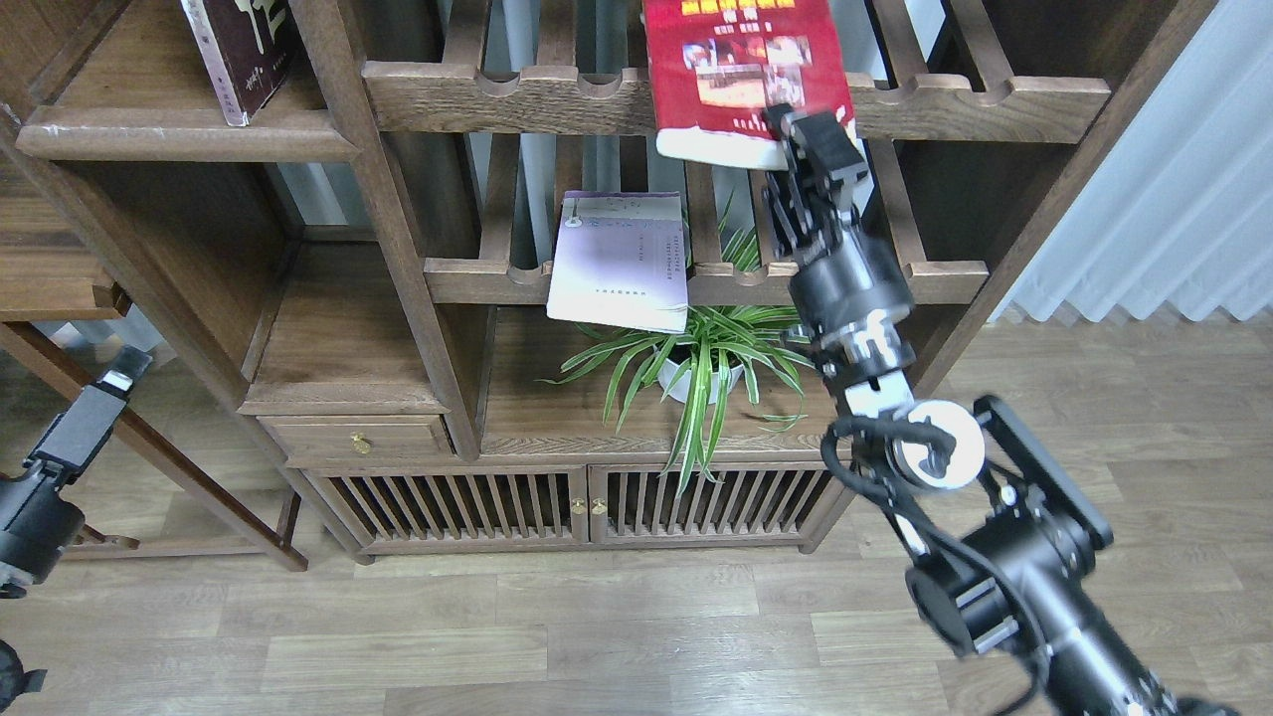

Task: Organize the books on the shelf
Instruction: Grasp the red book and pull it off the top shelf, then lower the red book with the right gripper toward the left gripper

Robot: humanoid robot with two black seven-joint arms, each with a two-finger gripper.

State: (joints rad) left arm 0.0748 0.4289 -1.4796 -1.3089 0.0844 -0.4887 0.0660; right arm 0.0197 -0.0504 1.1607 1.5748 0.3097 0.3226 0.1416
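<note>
The red book (741,75) with a yellow title and photos is tilted in front of the upper slatted rack (557,94). My right gripper (814,134) is shut on its lower right corner. The dark maroon book (239,55) leans on the shelf (189,139), a solid board with a scuffed lip at top left. The pale white-lavender book (622,261) lies on the lower slatted rack (477,278), overhanging its front rail. My left gripper (94,413) hangs low at the left edge, far from the books; its fingers cannot be told apart.
A spider plant in a white pot (696,368) stands on the cabinet top under the lavender book. The cabinet (577,502) has slatted doors and a small drawer (358,438). A white curtain (1174,179) hangs at the right. A wooden side table (60,288) is at the left.
</note>
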